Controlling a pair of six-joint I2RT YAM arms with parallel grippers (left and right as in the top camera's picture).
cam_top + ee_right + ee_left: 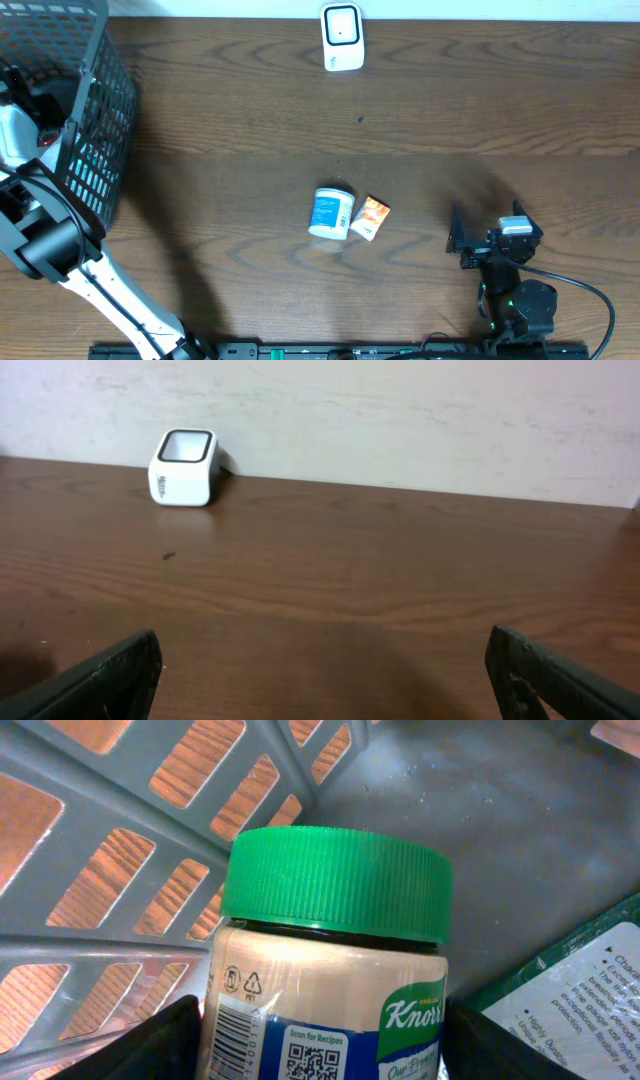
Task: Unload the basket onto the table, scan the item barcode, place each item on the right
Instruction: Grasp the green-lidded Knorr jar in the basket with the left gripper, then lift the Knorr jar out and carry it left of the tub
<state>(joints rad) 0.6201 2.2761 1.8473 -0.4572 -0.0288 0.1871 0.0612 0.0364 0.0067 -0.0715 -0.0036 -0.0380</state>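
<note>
A jar with a green screw lid [335, 880] and a blue-and-green Knorr label stands inside the grey basket [120, 870]. A barcode [232, 1030] shows on the jar's left side. My left gripper [325, 1045] is part open around the jar, one black finger on each side. From overhead the left arm reaches into the basket [95, 120] and the jar is hidden. The white scanner [342, 38] sits at the table's far edge, also in the right wrist view as the scanner [185, 467]. My right gripper [320, 670] hangs open over bare table at the front right [465, 240].
A white-and-blue tub [331, 213] and a small orange packet [371, 217] lie side by side mid-table. A green-and-white package [590, 990] lies in the basket right of the jar. The basket's slotted walls stand close behind and left of the jar.
</note>
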